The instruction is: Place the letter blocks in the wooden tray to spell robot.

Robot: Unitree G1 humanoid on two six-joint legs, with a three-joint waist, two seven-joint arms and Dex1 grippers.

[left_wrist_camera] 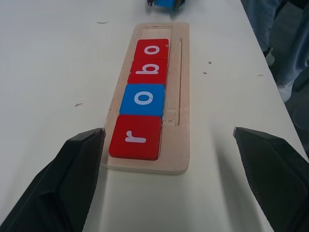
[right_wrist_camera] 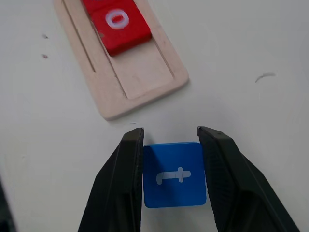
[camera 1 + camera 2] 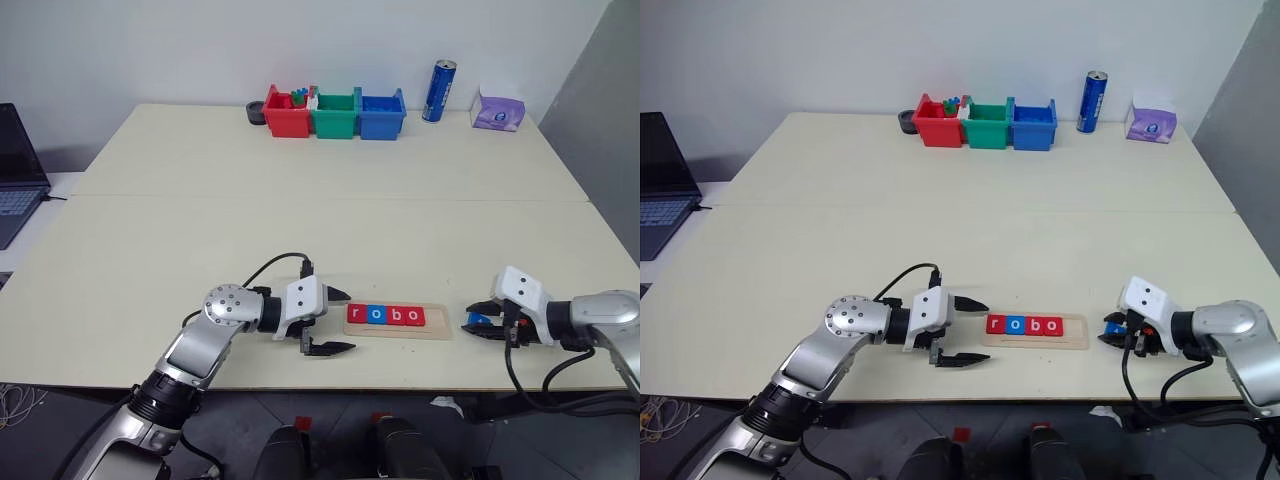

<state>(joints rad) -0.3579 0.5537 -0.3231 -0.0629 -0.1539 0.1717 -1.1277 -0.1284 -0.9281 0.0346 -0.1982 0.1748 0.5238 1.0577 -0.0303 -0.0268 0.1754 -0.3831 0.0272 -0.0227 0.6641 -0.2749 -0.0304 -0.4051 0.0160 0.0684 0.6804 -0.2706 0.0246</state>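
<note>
On pale table (image 3: pixel 300 220), right hand (image 2: pixel 170 133) pinches blue "t" block (image 2: pixel 174 175); left hand (image 3: pixel 335 320) spread.

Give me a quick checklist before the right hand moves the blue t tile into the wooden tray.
1. Blue t tile gripped between the right hand fingers: ok.
2. Last slot of the wooden tray free: ok.
3. r, o, b, o tiles seated in order: ok.
4. Left hand open, off the tray's other end: ok.
5. Tabletop between the t tile and the tray unobstructed: ok.
6. The t's orientation matching the other letters: cannot tell.
</note>
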